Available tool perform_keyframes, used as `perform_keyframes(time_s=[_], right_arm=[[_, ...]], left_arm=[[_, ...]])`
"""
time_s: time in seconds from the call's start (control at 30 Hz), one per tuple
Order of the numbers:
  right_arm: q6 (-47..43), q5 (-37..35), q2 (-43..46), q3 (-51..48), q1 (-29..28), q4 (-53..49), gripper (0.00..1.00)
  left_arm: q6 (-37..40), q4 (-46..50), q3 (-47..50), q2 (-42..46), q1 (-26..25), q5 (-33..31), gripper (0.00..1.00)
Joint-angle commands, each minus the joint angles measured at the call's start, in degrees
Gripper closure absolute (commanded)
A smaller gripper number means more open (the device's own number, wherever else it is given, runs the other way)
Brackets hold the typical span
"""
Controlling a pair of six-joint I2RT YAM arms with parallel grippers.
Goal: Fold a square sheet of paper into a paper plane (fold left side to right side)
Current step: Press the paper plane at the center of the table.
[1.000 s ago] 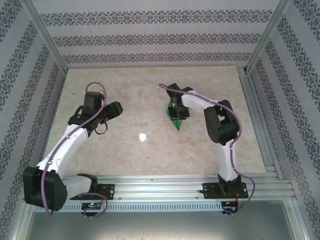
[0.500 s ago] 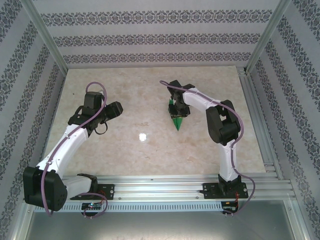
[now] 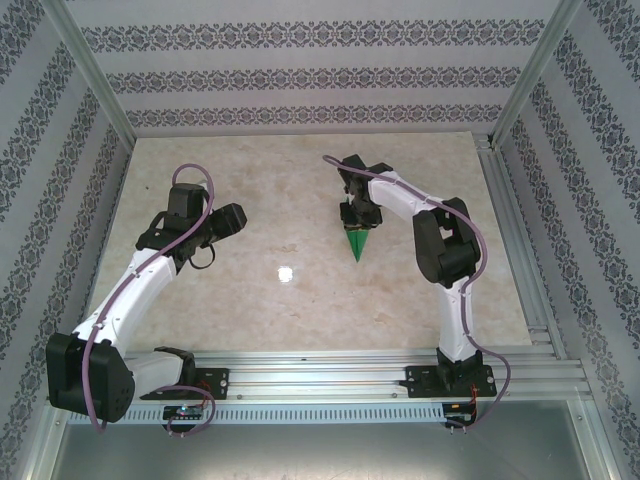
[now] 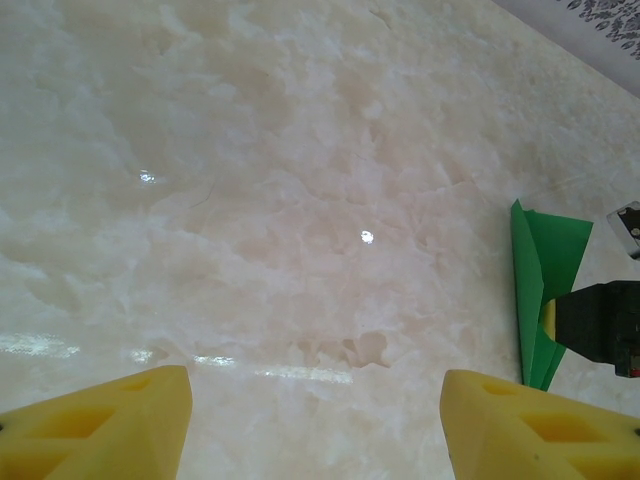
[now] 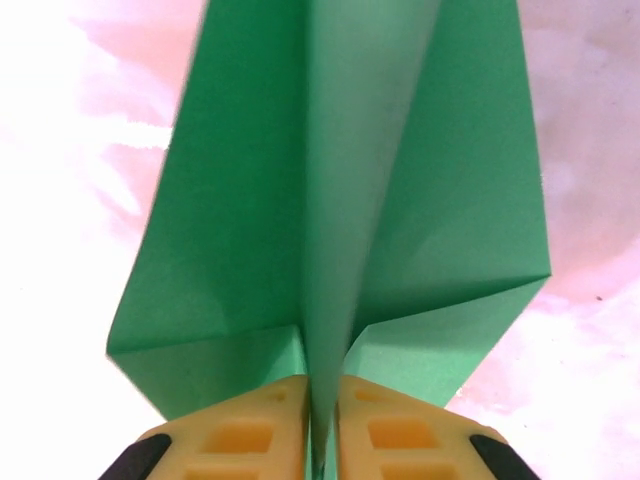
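The green paper plane [image 3: 355, 243] is a narrow dart on the table's middle right, its point toward the near edge. My right gripper [image 3: 356, 217] is shut on the plane's upright middle ridge [image 5: 335, 230], about halfway along. The yellow fingers [image 5: 255, 430] press that ridge from both sides, and the two wings [image 5: 230, 220] spread flat to left and right. My left gripper [image 3: 205, 255] hovers open over bare table at the left, its yellow fingertips [image 4: 110, 415] wide apart with nothing between them. The plane [image 4: 540, 290] and the dark right gripper show at the right edge of the left wrist view.
The marble-pattern table top [image 3: 290, 190] is bounded by patterned walls and metal frame posts [image 3: 505, 190]. An aluminium rail [image 3: 330, 375] with both arm bases runs along the near edge.
My right gripper has shifted slightly farther back, opened briefly and closed again on the plane's ridge. The plane now looks narrower. The left arm has not moved.
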State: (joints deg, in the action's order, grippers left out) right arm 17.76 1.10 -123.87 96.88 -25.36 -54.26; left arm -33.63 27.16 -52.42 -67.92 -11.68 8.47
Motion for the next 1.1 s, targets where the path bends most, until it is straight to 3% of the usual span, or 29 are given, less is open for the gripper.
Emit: perform_keyframes(time_s=[0.0, 0.17, 0.47, 1.07], right_arm=[[-0.9, -0.1, -1.4, 1.3, 0.4, -0.4, 0.9], [-1.1, 0.0, -1.5, 1.3, 0.3, -0.7, 0.93], [-1.4, -0.5, -2.3, 2.6, 0.3, -2.0, 0.8], [-2.3, 1.6, -6.2, 4.3, 0.5, -4.1, 0.69]], left_arm=[[1.3, 1.0, -1.1, 0.1, 0.7, 0.1, 0.32], [1.5, 1.2, -1.5, 0.0, 0.6, 0.1, 0.32], [1.5, 1.2, -1.8, 0.1, 0.6, 0.4, 0.32], [1.5, 1.0, -1.3, 0.0, 0.7, 0.7, 0.31]])
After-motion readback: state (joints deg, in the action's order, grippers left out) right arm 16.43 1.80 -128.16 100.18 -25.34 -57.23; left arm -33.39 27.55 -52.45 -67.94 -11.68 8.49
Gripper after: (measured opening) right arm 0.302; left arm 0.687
